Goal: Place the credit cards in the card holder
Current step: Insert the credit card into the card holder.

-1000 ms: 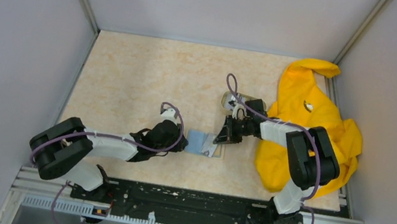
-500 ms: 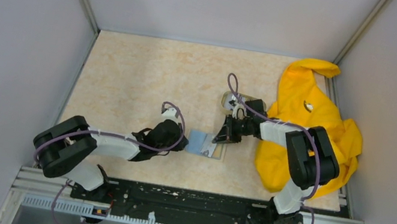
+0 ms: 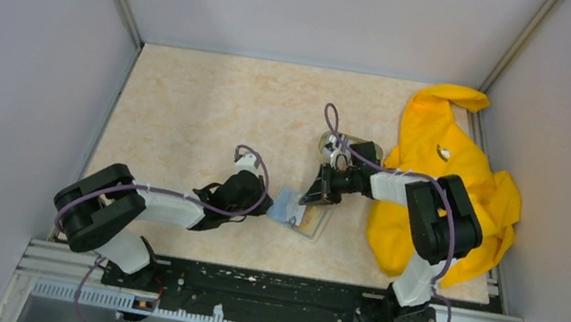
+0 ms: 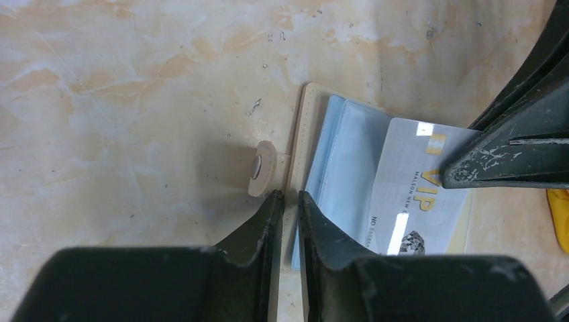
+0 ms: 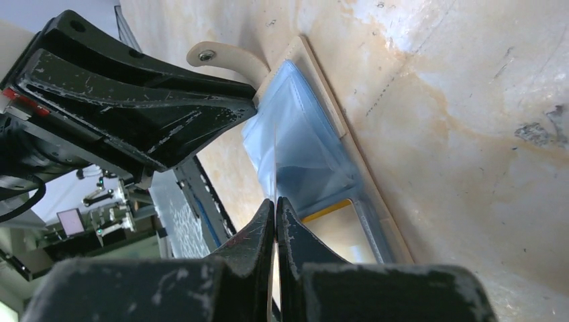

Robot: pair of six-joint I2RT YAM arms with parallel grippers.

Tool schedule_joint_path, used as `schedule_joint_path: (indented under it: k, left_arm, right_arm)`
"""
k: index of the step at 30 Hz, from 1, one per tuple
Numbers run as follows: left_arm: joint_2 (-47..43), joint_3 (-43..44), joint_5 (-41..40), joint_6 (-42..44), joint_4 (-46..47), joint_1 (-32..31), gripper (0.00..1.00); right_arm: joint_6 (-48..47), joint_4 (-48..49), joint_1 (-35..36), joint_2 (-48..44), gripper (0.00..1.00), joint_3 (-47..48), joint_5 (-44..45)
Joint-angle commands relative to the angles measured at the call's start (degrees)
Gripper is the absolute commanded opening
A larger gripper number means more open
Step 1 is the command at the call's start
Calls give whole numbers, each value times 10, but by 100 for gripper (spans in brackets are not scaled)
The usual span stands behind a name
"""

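The card holder lies open on the table, tan outside and light blue sleeves inside. My left gripper is shut on its tan left rim, just below the snap tab. My right gripper is shut on one of the credit cards, a pale grey one marked VIP. That card lies over the blue sleeves, and the right wrist view shows it edge-on. In the top view the two grippers, left and right, meet over the holder.
A big yellow cloth is heaped at the right, under and behind the right arm. A small oval dish shows partly behind the right wrist. Grey walls close in the table.
My left gripper has narrowed onto the holder's rim. The holder has turned a little clockwise, and the right gripper has shifted slightly left with the card.
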Motion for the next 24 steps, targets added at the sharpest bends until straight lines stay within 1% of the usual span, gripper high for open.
schedule_joint_path:
  k: [1,6,12,16,19,21,24]
  left_arm:
    - [14,-18,11,-5,-71,-3,20]
    - [4,-26,-4,-17,-74,-3,16]
    - [-4,-38,0,-35,-64,-3,13]
    - [-10,-55,8,-42,-44,-3,13]
    - [-10,-60,17,-42,-33,-3,12]
    - [-7,-58,24,-40,-28,-3,12]
    - [-1,-55,36,-38,-22,-3,12]
  right_arm:
    - [-28,-10,-15,-37,0,23,17]
    - [-33,-25,-32,-83,0,3,85]
    - [-9,-16,-34,-100,0,-20,107]
    - [2,11,-33,-145,0,-75,152]
    - [34,61,-34,-185,0,-119,187]
    - [62,96,-33,-197,0,-143,190]
    - [92,126,-34,-189,0,-160,180]
